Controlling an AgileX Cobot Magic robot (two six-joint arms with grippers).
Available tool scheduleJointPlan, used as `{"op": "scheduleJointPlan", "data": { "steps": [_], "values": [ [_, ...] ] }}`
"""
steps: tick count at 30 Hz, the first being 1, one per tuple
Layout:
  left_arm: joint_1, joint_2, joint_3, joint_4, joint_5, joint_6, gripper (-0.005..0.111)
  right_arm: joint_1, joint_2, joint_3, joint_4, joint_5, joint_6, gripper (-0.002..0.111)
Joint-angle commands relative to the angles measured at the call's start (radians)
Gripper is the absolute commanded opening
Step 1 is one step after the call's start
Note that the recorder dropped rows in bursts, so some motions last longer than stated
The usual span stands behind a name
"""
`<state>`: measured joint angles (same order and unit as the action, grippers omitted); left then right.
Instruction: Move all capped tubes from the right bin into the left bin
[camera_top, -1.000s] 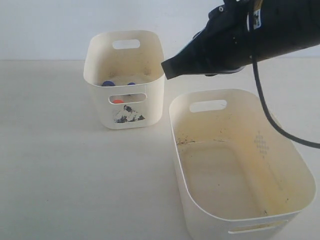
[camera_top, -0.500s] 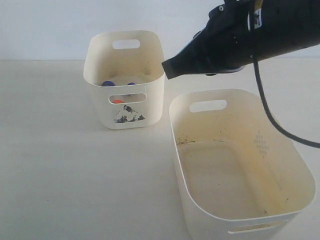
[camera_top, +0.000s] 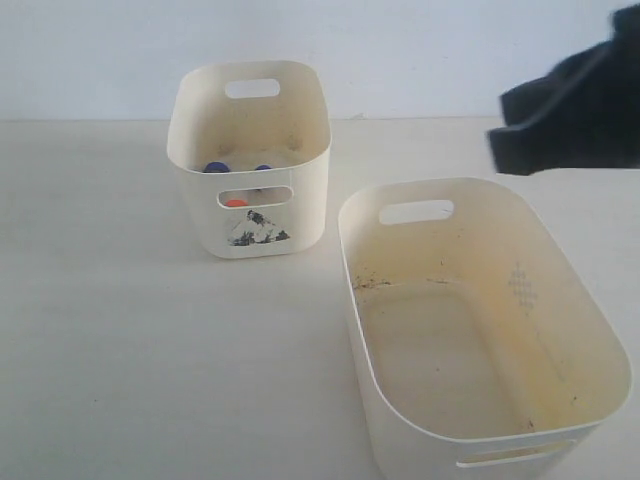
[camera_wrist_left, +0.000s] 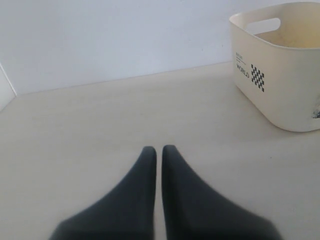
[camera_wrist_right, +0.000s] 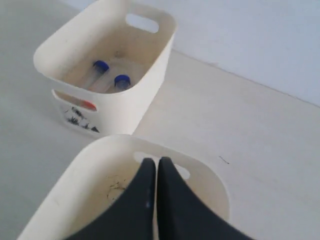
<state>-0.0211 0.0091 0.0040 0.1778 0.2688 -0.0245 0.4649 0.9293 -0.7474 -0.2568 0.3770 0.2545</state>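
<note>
The capped tubes (camera_wrist_right: 122, 80) lie at the bottom of the left bin (camera_top: 305, 215). Two blue caps show over its rim and one orange-red cap shows through the front slot handle. I cannot make out more than those three.

Nearest, toward the near right corner of the surface (camera_top: 120, 350), stands the right bin (camera_top: 480, 245). Its floor is bare except for dark specks along the far end and some yellowish staining. A faint diamond pattern (camera_top: 522, 285) is embossed on its right inner wall. The near left part of the surface lies open up to the left bin. The two bins stand apart, with an open strip between them.

Farther back, toward the far edge and left of the middle, the left bin stands upright. Its front bears a dark mountain print (camera_top: 256, 230). Its side carries the word "WORLD" (camera_wrist_left: 243, 70) beside a black checker patch (camera_wrist_left: 257, 76); the smaller lines above are too small to read.

The left end effector (camera_wrist_left: 156, 149) is low over open surface, well apart from the left bin. Its fingers are drawn to a thin slit with nothing between them. The right end effector (camera_wrist_right: 153, 161) is likewise narrowed to a slit and holds nothing, above the right bin's far handle end. Its arm (camera_top: 575, 110) is a dark blur at the far right, in front of the pale wall (camera_top: 400, 50).
</note>
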Motion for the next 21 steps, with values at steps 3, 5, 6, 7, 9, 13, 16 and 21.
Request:
{"op": "scheduleJointPlan", "data": {
  "steps": [3,5,6,7,9,13,16,21],
  "values": [
    [0.001,-0.003,-0.004,-0.001,-0.008,-0.012,0.004,-0.189,-0.379,0.243,0.015,-0.122,0.114,0.001],
    [0.001,-0.003,-0.004,-0.001,-0.008,-0.012,0.004,-0.252,-0.523,0.323,0.019,-0.129,0.114,0.001],
    [0.001,-0.003,-0.004,-0.001,-0.008,-0.012,0.004,-0.275,-0.581,0.359,0.019,-0.129,0.114,0.001],
    [0.001,-0.003,-0.004,-0.001,-0.008,-0.012,0.004,-0.301,-0.651,0.393,0.019,-0.129,0.114,0.001],
    [0.001,-0.003,-0.004,-0.001,-0.008,-0.012,0.004,-0.346,-0.786,0.447,0.019,-0.12,0.114,0.001],
    [0.001,-0.003,-0.004,-0.001,-0.008,-0.012,0.004,-0.42,-0.929,0.545,0.019,-0.115,0.112,0.001],
    [0.001,-0.007,-0.004,-0.001,-0.008,-0.012,0.004,-0.433,-0.921,0.597,0.016,-0.11,0.105,0.001],
    [0.001,-0.007,-0.004,-0.001,-0.01,-0.012,0.004,-0.434,-0.908,0.686,0.016,-0.103,0.082,0.001]
  ]
}}
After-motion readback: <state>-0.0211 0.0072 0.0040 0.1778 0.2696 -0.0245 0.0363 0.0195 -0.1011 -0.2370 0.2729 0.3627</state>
